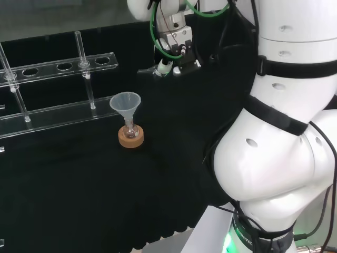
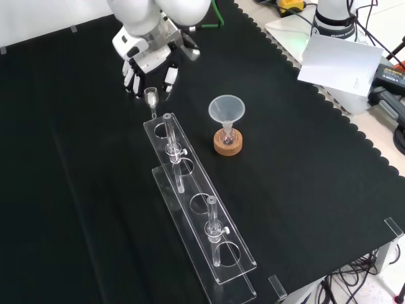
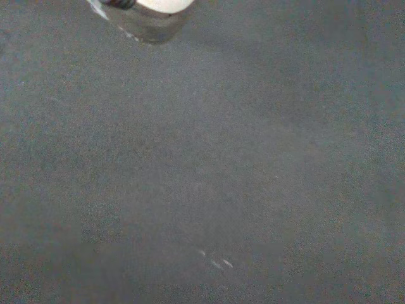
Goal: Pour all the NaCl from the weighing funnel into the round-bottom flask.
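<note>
Fingers curled around a small clear weighing funnel (image 2: pixel 151 97), the hand (image 2: pixel 149 71) hovers over the black-clothed table (image 2: pixel 76 190) near the far end of a clear tube rack (image 2: pixel 199 209) in the front view. Well apart to its right there, the round-bottom flask (image 2: pixel 227 135) sits on a cork ring (image 2: pixel 228 145), a clear funnel (image 2: pixel 226 109) in its neck.

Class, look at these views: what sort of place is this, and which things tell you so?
Most likely a chemistry lab bench set up for robot trials. A funnel sits in a small flask on a cork ring, a clear tube rack stands alongside, and a robot hand works over the black cloth.
</note>
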Robot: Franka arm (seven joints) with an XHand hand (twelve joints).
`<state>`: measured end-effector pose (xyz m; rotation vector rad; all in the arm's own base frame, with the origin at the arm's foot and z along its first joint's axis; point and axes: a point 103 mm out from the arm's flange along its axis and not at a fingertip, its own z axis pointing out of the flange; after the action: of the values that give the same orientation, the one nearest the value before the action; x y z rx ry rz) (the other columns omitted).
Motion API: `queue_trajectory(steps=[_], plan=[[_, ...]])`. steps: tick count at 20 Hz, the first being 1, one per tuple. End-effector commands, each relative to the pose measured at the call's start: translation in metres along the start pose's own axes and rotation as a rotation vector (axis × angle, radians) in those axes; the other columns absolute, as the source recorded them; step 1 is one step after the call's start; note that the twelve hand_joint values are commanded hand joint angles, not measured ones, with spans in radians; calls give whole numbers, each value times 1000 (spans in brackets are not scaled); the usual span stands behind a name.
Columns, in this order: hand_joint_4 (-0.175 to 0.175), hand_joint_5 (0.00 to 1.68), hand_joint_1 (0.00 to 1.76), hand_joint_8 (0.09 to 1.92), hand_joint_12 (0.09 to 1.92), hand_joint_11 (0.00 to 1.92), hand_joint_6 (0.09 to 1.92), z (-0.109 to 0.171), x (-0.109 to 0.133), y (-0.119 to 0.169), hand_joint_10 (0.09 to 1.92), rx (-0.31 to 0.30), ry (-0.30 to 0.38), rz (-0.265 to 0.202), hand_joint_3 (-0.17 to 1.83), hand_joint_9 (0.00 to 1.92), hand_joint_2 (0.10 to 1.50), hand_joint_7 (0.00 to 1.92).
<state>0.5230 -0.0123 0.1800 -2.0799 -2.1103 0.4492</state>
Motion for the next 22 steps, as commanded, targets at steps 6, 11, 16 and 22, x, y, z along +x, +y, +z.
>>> queue_trajectory(steps=[6, 11, 16, 22], plan=[[175, 1399, 1134, 634, 1053, 773, 310, -23, 2, -70, 331, -17, -42, 44, -175, 963, 1035, 595], [175, 1400, 1135, 634, 1053, 767, 308, -35, 14, -98, 327, -29, -69, 53, -175, 961, 1035, 587], [175, 1401, 1135, 636, 1054, 761, 307, -42, 34, -123, 325, -14, -103, 51, -175, 959, 1035, 584], [175, 1401, 1135, 638, 1056, 756, 306, -47, 51, -150, 321, -1, -140, 52, -175, 954, 1035, 582]])
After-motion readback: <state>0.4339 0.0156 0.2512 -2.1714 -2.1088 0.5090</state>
